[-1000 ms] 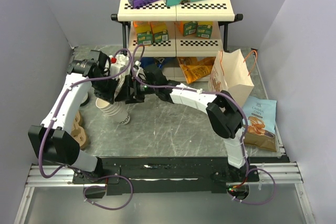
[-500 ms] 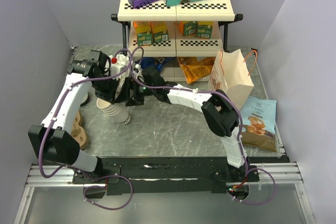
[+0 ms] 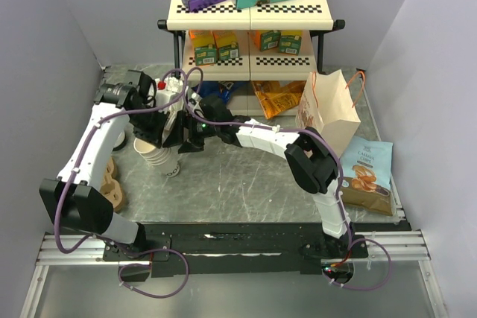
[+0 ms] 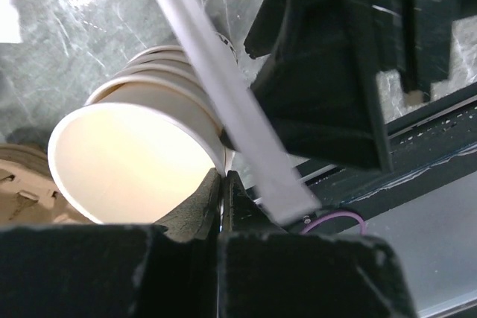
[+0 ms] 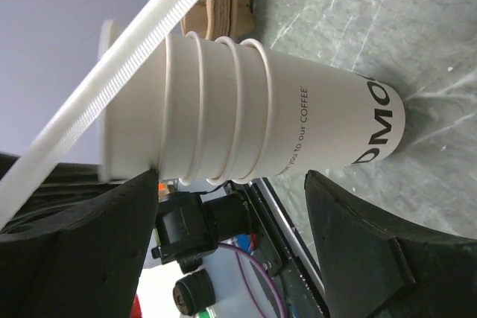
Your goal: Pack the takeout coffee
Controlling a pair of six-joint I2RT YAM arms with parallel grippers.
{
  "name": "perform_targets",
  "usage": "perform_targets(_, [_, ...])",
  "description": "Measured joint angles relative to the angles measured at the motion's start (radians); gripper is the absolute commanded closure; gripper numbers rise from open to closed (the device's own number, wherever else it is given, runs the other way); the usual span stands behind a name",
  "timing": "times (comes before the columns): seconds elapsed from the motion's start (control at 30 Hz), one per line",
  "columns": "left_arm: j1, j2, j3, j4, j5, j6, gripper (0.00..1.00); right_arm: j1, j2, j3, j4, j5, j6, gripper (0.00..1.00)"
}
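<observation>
pinching the rolled rim of the takeout coffee cup (image 4: 127, 158) between its closed fingers, the left hand (image 4: 222, 176) is gripping the cup at the near edge of its cream-tan mouth. that cup is sitting as the topmost one in a stack of paper cups (image 5: 298, 117), and more of its wall is showing than of the nested cups beneath it. the stack is standing on the marbled grey tabletop (image 3: 238, 176), left of centre, tilted a little, with dark print reading "coffee" running along the outermost cup's side.

the right hand (image 5: 231, 179) is hovering just beside the stack with its jaws standing wide open, one finger level with the top cup and the other level with the stack's base, gripping nothing. from the top view the two hands are crowding together over the cups, the left hand (image 3: 151, 130) above the rim and the right hand (image 3: 186, 135) reaching in from the right.

a white cable tie (image 5: 112, 72) is crossing the right wrist view diagonally in front of the cups. a brown cardboard cup carrier (image 3: 112, 180) is lying near the stack at the tabletop's left edge. a paper bag (image 3: 328, 109) is standing open well apart on the right, with a blue snack bag (image 3: 369, 173) lying in front of it.
</observation>
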Motion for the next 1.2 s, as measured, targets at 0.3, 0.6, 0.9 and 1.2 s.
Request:
perform_targets(0.3, [-0.004,-0.012,0.035,-0.029,0.0,0.024,0.99,-0.004,-0.001,0.0,-0.057,0.039,-0.011,0.17])
perform_targets(0.6, [-0.009,-0.026,0.154,-0.059,-0.052,0.05,0.99,-0.007,-0.005,-0.002,-0.04,0.041,-0.071,0.16])
perform_targets(0.9, [-0.024,-0.093,0.201,-0.056,-0.101,0.052,0.99,-0.02,-0.006,-0.002,-0.041,0.021,-0.142,0.15])
perform_targets(1.2, [-0.026,-0.155,0.224,-0.059,-0.176,0.068,0.99,-0.027,-0.027,-0.021,-0.002,-0.026,-0.188,0.12])
